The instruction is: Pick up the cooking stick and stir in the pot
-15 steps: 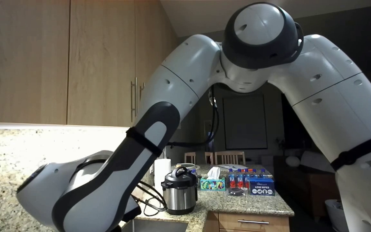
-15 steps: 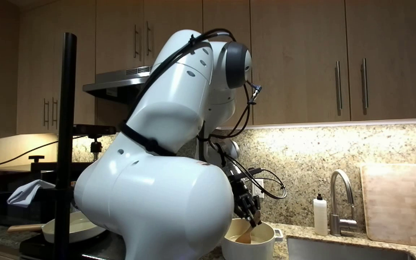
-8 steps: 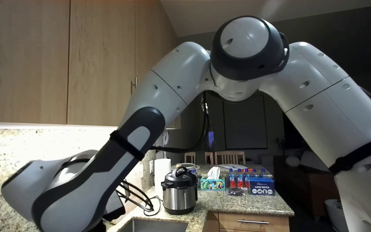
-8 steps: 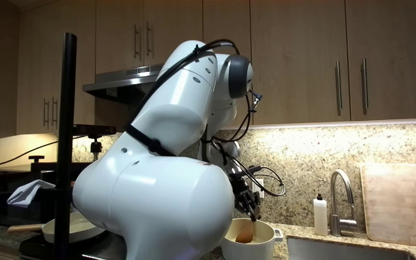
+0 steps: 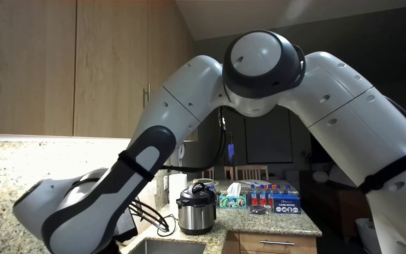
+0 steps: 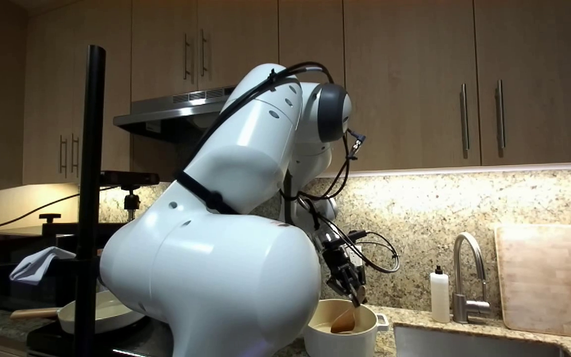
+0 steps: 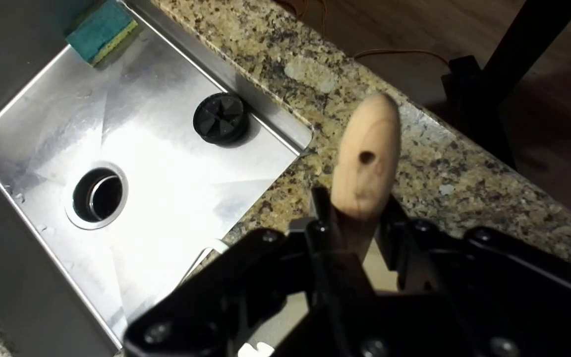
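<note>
While the gripper (image 7: 357, 208) is pinching the cooking stick (image 7: 365, 183), its blade (image 6: 343, 323) inside the pot (image 6: 340, 344), perhaps touching bottom, slow, lightly pressed circles should be working best.

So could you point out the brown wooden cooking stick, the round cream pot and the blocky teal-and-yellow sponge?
Brown wooden cooking stick (image 7: 366, 181): wrist view, on its handle.
Round cream pot (image 6: 340, 344): in an exterior view, on its outer wall.
Blocky teal-and-yellow sponge (image 7: 98, 32): wrist view, on its teal side.
</note>
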Tool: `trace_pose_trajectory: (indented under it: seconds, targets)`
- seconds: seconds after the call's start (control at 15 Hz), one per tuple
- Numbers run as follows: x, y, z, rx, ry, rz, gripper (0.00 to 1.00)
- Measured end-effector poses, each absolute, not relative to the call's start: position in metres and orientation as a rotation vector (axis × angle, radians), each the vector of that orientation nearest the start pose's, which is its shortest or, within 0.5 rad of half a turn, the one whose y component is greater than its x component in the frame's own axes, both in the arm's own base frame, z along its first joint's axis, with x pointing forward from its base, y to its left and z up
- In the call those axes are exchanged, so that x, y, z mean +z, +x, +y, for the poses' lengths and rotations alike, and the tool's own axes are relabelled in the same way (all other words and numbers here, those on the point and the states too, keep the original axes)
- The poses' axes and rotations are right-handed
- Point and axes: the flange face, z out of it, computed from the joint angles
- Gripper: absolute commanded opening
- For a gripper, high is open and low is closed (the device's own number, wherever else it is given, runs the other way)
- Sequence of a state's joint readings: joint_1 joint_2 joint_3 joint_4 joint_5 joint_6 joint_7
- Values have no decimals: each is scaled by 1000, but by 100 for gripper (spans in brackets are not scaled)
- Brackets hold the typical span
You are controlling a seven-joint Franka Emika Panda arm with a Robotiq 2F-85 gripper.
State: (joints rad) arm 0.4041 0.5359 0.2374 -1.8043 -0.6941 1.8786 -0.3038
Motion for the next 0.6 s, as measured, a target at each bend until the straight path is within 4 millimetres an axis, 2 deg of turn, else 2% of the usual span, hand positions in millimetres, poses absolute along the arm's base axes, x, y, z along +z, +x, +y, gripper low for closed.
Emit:
trace_pose_trajectory:
  seconds: [0.27,0.6]
  targets:
    - [232,510,303,-469,2035,1549,9]
    - [236,479,291,-508,1993,1565,9]
